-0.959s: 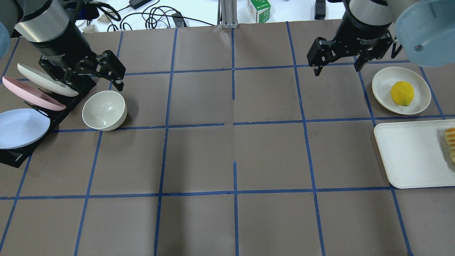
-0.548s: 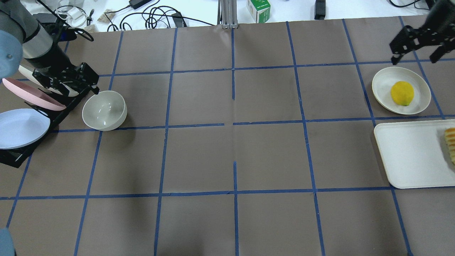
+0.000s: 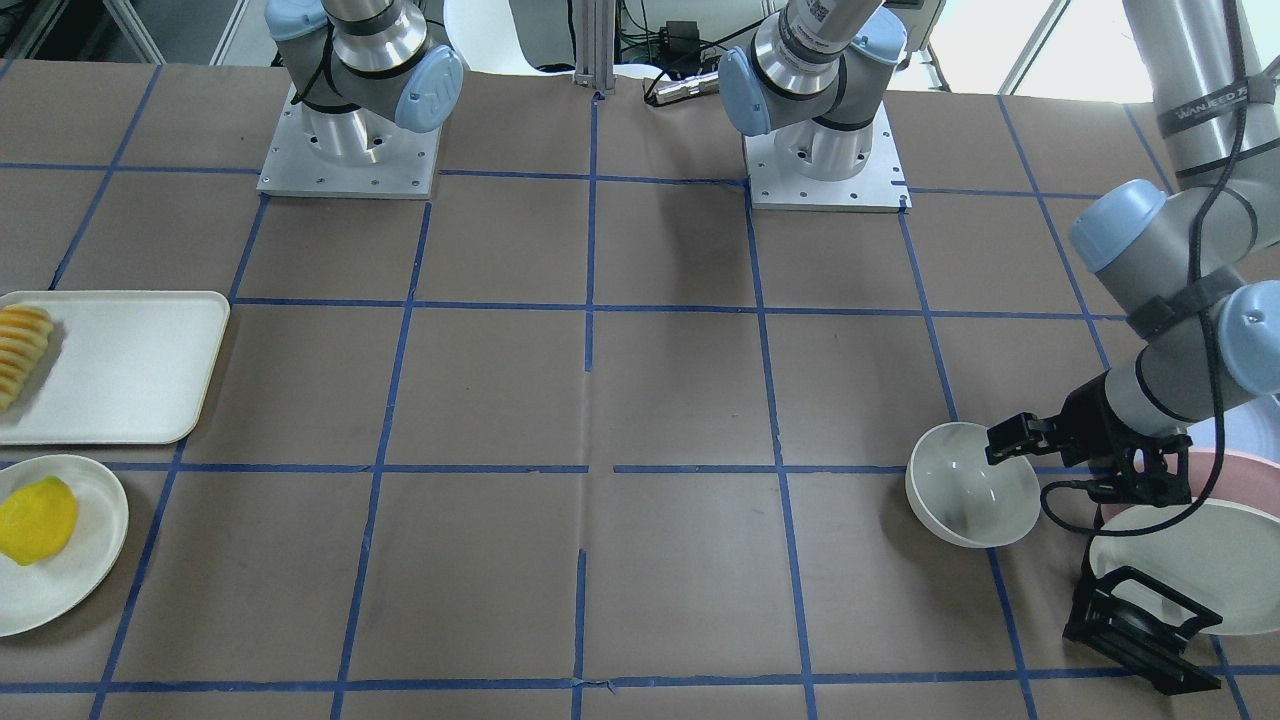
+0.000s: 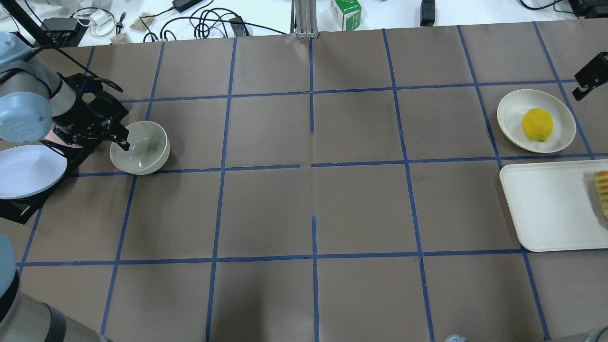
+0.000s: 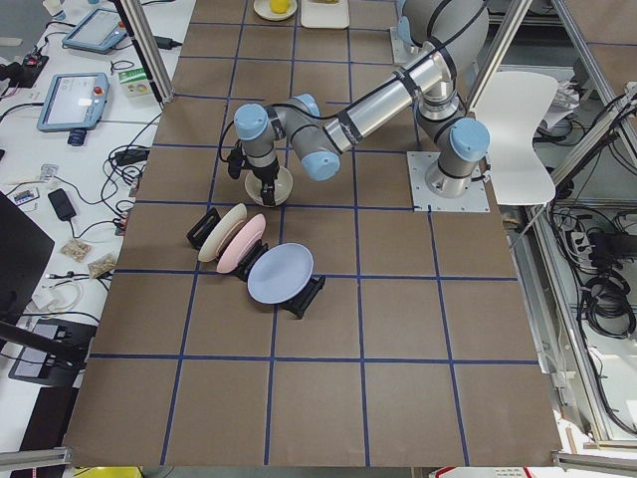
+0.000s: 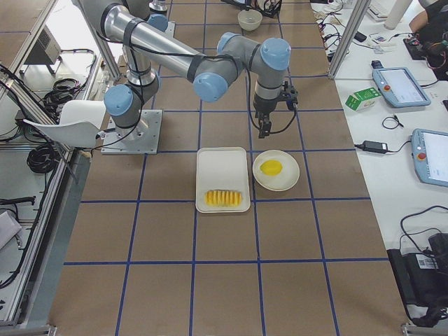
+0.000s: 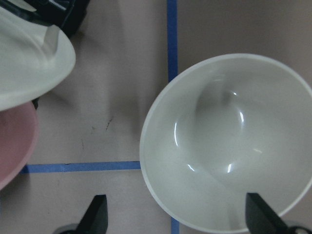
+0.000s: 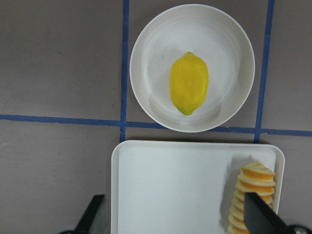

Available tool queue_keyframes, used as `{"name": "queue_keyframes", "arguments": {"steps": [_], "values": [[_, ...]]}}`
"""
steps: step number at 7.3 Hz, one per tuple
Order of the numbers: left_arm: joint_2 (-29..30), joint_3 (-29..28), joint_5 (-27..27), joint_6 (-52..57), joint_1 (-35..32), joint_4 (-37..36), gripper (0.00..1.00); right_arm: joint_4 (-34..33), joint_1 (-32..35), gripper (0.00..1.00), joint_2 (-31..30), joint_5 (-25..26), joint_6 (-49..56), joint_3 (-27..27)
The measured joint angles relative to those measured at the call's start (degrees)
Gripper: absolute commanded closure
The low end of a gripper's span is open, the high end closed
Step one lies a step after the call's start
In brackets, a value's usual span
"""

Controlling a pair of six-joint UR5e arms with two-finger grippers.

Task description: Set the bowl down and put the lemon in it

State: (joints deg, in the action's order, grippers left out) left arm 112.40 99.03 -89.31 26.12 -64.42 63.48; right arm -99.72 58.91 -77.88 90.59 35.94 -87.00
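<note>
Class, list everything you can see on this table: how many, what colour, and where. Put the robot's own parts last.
bowl: one, off-white, robot's left end, beside the rack.
lemon: one, yellow, on the round plate.
round plate: one, off-white, right end.
tray: one, off-white, beside the round plate.
bread roll: one, orange-yellow, at the tray's edge.
rack: one, black, left end.
rack plates: three, off-white, pink, pale blue, in the rack.
left gripper: one, black, open astride the bowl's rim.
right gripper: one, black, open, raised near the round plate.
</note>
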Motion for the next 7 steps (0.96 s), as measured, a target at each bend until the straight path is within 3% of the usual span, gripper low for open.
{"name": "queue_keyframes", "arguments": {"steps": [1, 2, 3, 4, 5, 7], "values": [[0.9, 0.9, 0.1, 0.4, 0.2, -2.1, 0.02, -2.1, -0.1, 0.00, 2.3, -0.1, 1.0, 0.1], [2.1, 1.2, 0.2, 0.9, 0.3, -4.0, 0.20, -4.5, -0.1, 0.00, 5.1, -0.4, 1.4, 0.1], [3.1, 1.3, 0.4, 1.3, 0.3, -5.1, 0.55, -7.6, -0.1, 0.00, 8.5, -0.7, 1.7, 0.1], [3.7, 1.3, 0.5, 1.9, 0.3, -5.6, 0.84, -10.6, -0.1, 0.00, 11.9, -0.9, 1.8, 0.0], [4.0, 1.3, 0.6, 2.6, 0.3, -5.8, 1.00, -12.9, -0.1, 0.00, 14.8, -0.9, 1.9, 0.0], [4.1, 0.8, 0.7, 3.0, 0.3, -5.7, 1.00, -15.6, -0.1, 0.00, 18.8, -1.0, 1.9, 0.0]]}}
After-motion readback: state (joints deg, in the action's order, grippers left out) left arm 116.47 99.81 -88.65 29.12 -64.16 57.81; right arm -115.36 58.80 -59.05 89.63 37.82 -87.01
